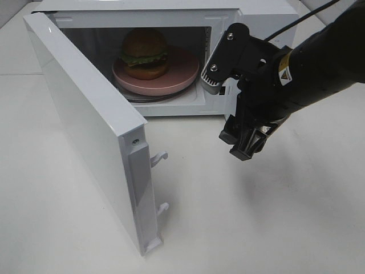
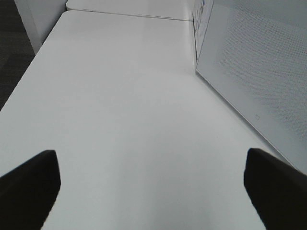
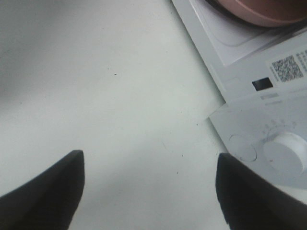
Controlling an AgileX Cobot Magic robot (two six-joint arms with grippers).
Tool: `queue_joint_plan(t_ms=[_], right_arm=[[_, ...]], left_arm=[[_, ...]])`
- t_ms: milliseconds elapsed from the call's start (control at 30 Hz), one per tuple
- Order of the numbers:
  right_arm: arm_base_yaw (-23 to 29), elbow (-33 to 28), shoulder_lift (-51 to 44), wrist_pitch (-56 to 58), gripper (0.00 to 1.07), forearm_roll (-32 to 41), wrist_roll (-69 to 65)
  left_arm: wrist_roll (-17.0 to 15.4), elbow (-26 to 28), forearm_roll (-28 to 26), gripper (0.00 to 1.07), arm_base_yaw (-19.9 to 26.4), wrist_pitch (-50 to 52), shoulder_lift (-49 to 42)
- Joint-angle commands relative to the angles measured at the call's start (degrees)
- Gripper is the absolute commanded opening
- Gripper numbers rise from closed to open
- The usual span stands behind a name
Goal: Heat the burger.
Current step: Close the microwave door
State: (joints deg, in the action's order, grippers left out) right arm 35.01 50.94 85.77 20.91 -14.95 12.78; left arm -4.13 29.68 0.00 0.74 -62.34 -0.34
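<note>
**Burger [image 1: 145, 52] Inside Open Microwave [image 1: 251, 14]**

Left gripper [image 2: 148, 191]: jaws spread wide, empty, only the tips in frame. Right gripper [image 1: 242, 142]: jaws apart, empty, above the table [image 1: 256, 228], its arm masking the control panel. Door [image 1: 91, 131]: open. The burger sits on the pink plate [image 1: 182, 74] in the cavity.

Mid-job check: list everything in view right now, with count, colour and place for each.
microwave: one, white, at the back of the table
microwave door: one, white, standing wide open
burger: one, golden-brown bun, green lettuce, dark patty, on the plate
plate: one, pink, inside the microwave
latch hooks: two, white, on the door's free edge
dial: one, white, on the microwave's control panel
QR label: one, black and white, on the microwave's front frame
table: one, white, under everything
right gripper: one, black, open and empty, above the table before the control panel
left gripper: one, black, open and empty, over the table beside the door
</note>
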Motion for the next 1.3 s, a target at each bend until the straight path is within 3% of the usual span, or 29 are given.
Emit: queue_joint_plan(t_ms=[33, 167, 533, 833, 1300], right_arm=[[-0.17, -0.46, -1.43, 3.5, 0.74, 0.23, -5.56], [-0.17, -0.46, -3.21, 9.74, 0.74, 0.23, -15.3], [-0.17, -0.46, -4.47, 20.8, 0.74, 0.17, -23.78], [-0.17, -0.4, -5.39, 27.27, 0.74, 1.38, -25.67], [-0.11, -0.46, -16.33, 39.3, 0.74, 3.9, -24.24]], left_arm=[[0.0, 0.06, 0.0, 0.97, -0.11, 0.97, -0.74], [0.0, 0.06, 0.0, 0.97, -0.11, 0.97, -0.74], [0.0, 0.06, 0.0, 0.97, -0.11, 0.97, -0.74], [0.0, 0.06, 0.0, 0.97, -0.11, 0.97, -0.74], [0.0, 0.06, 0.0, 0.97, -0.11, 0.97, -0.74]])
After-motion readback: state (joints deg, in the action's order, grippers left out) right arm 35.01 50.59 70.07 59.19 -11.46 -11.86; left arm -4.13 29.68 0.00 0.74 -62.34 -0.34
